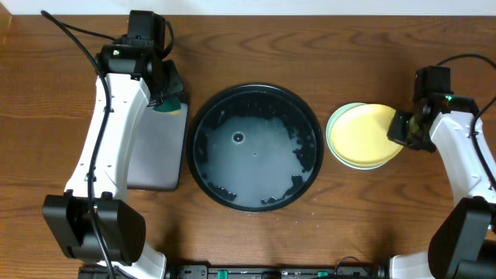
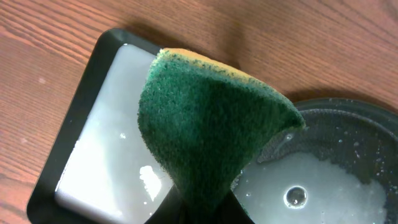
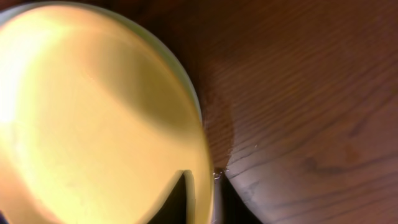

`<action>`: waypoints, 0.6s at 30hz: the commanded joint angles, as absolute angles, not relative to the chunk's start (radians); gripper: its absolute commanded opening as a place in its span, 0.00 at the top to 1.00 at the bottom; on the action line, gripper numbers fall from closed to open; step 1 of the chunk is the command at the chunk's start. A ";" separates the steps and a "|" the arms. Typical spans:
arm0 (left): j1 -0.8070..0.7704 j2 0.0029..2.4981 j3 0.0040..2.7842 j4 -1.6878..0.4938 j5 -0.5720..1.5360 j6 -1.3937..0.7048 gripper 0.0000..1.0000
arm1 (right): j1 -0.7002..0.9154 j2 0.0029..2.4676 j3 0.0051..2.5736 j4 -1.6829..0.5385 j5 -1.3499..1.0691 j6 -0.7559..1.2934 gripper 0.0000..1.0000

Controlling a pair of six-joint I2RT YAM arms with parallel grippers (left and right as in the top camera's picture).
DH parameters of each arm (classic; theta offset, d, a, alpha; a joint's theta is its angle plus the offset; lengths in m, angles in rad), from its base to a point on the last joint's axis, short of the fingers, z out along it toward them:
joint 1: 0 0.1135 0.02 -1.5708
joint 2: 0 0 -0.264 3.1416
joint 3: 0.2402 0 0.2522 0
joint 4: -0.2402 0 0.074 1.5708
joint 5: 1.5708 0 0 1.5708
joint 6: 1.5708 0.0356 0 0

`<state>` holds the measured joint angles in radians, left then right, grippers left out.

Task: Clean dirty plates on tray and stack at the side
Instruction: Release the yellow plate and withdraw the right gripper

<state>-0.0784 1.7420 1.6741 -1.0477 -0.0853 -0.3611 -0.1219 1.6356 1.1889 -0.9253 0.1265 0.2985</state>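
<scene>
The large round black tray [image 1: 254, 147] sits mid-table, holding soapy water and no plates. To its right a pale yellow plate [image 1: 364, 133] lies on top of a mint green plate [image 1: 335, 124] on the wood. My right gripper [image 1: 404, 128] is shut on the yellow plate's right rim [image 3: 205, 186], one finger over it and one under. My left gripper [image 1: 167, 97] is shut on a green and yellow sponge [image 2: 211, 124], held above the flat grey tray's [image 1: 159, 147] far end. A third plate is not visible.
The grey rectangular tray with black edge [image 2: 87, 81] lies left of the black tray, its surface wet. The black tray's rim [image 2: 348, 112] shows in the left wrist view. Bare wood table lies around the stack [image 3: 311, 93].
</scene>
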 commanded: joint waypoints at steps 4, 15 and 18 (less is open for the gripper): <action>-0.073 1.745 1.670 -1.076 -0.115 -0.310 0.93 | -0.102 1.638 1.195 -0.915 0.101 0.274 0.60; 0.031 1.745 1.400 -0.951 -0.078 -0.202 0.92 | 0.035 1.638 1.346 -0.922 0.025 0.237 0.35; 0.045 1.745 1.321 -0.858 -0.061 -0.167 0.93 | 0.062 1.638 1.347 -0.912 0.025 0.238 0.29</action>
<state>0.0353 1.7451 1.3811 -0.9100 -0.0914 -0.2436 0.0322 1.6356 1.3277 -0.9142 0.0303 0.2466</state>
